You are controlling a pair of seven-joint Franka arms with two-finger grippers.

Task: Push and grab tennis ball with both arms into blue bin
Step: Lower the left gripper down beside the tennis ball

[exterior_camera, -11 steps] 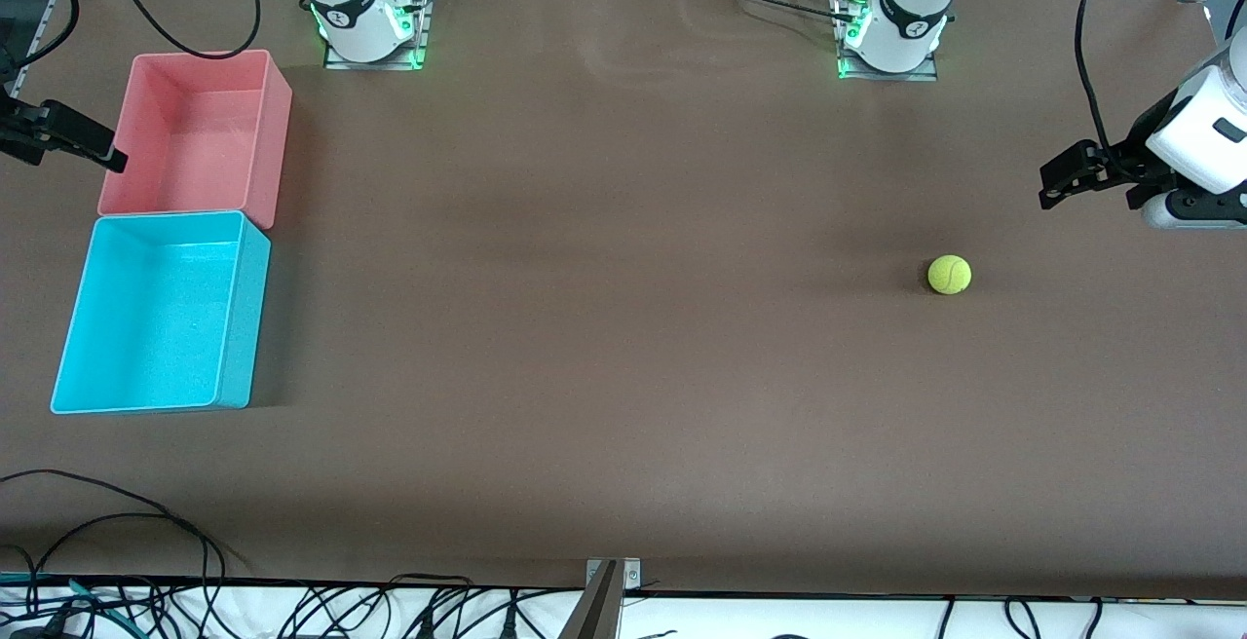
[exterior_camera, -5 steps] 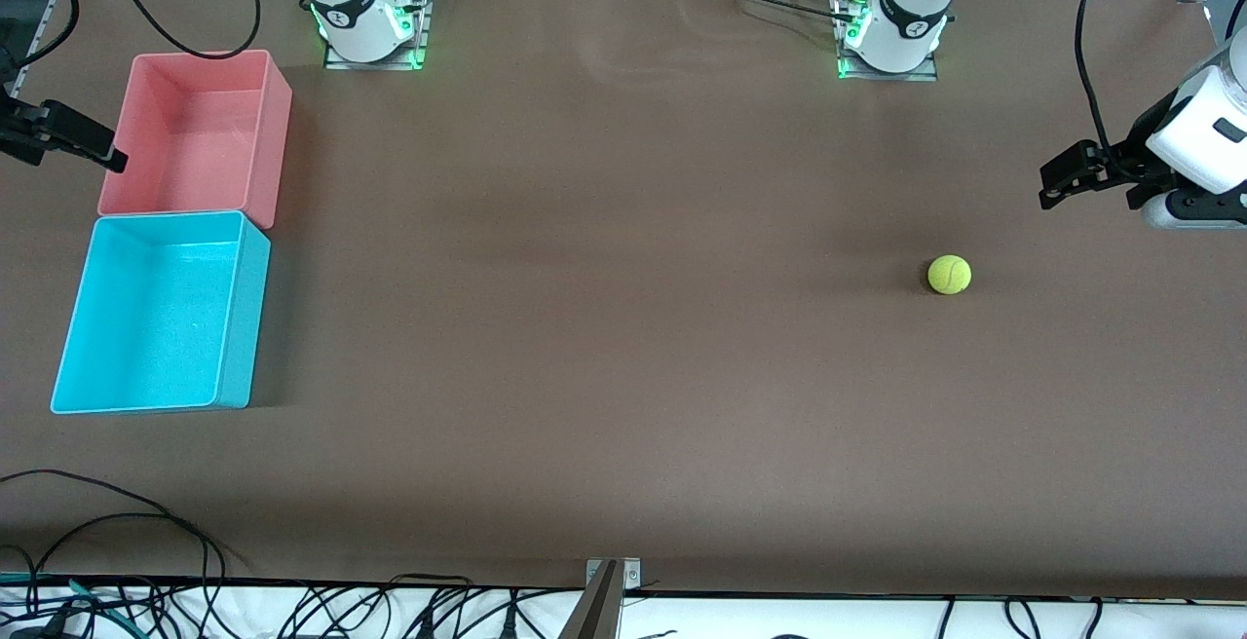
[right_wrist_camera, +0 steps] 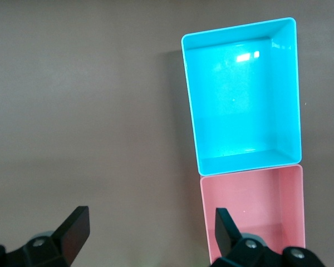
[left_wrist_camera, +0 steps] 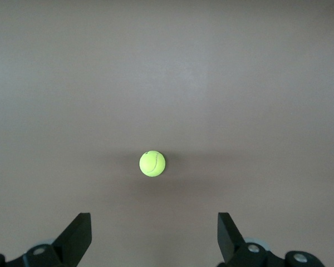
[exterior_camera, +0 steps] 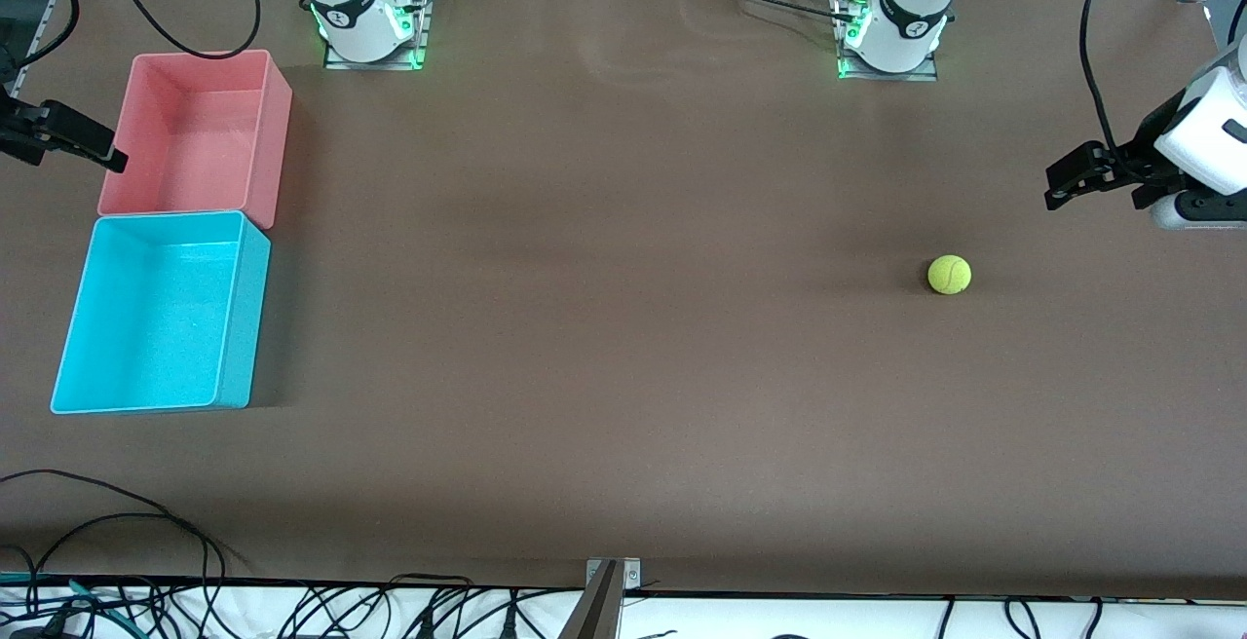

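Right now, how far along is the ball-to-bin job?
Nothing done yet: the ball lies untouched on the table toward the left arm's end, and the blue bin is empty. The left gripper hangs open near the ball; the right gripper, open, waits beside the pink bin. Pushing, grabbing and dropping all remain.

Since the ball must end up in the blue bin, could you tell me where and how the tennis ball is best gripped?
Grip the tennis ball across its widest middle, coming straight down from above. It is round, so any pair of opposite sides serves, and it lies alone on the bare table with nothing crowding it. The left claw, open, is much closer than the right claw, probably the easier start.
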